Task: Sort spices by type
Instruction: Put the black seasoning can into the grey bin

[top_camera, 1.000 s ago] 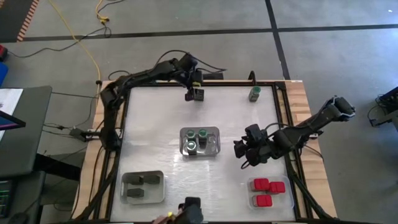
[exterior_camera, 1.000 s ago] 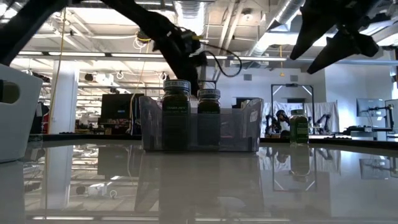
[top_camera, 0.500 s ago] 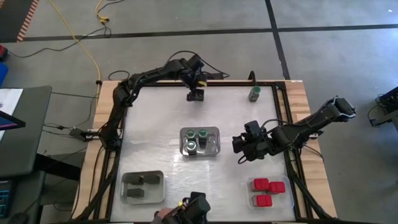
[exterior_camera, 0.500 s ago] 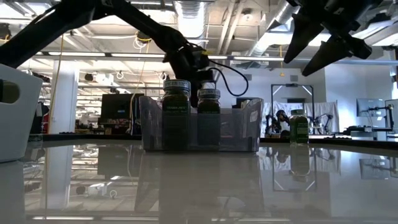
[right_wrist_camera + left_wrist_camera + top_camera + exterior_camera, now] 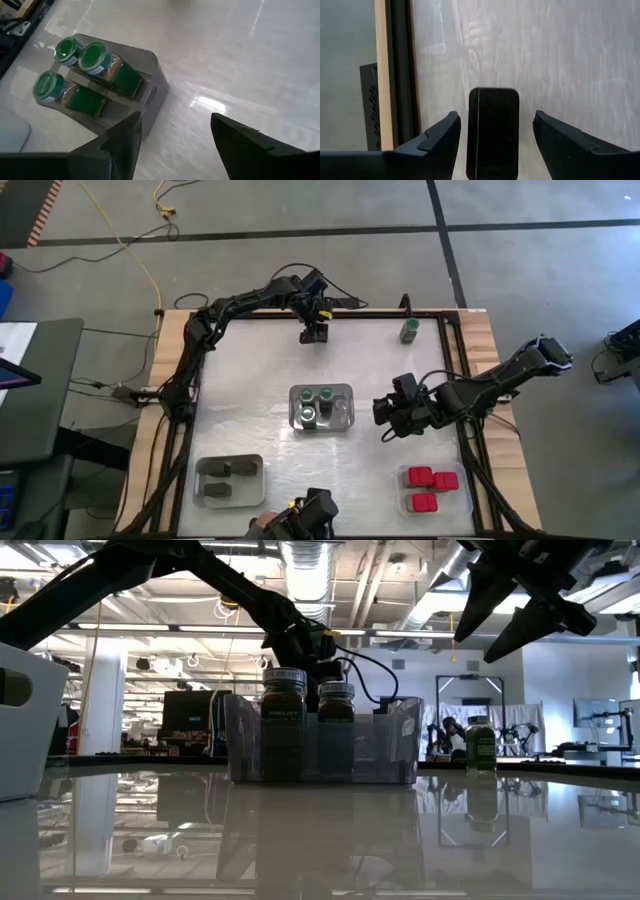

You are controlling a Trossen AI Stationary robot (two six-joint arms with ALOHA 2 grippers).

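A dark rectangular spice container [image 5: 493,131] stands on the table near its far edge. My left gripper [image 5: 316,333] is lowered over it, open; one finger stands on each side of it, and a gap shows on both sides. A clear tray [image 5: 344,393] at mid-table holds three green-lidded spice jars [image 5: 80,55]. My right gripper [image 5: 389,417] hovers open to the right of that tray, above the table, with nothing between its fingers. One more green-lidded jar [image 5: 409,330] stands alone at the far right.
A tray [image 5: 256,463] at the near left holds dark containers. A tray [image 5: 405,490] at the near right holds red-topped ones. A person's hand [image 5: 268,526] with a dark object shows at the near edge. A black frame [image 5: 195,380] runs around the tabletop.
My left gripper has come down toward the dark container near the far edge, tipping more steeply, its fingers still apart. The person's hand at the near edge has reached a little farther in.
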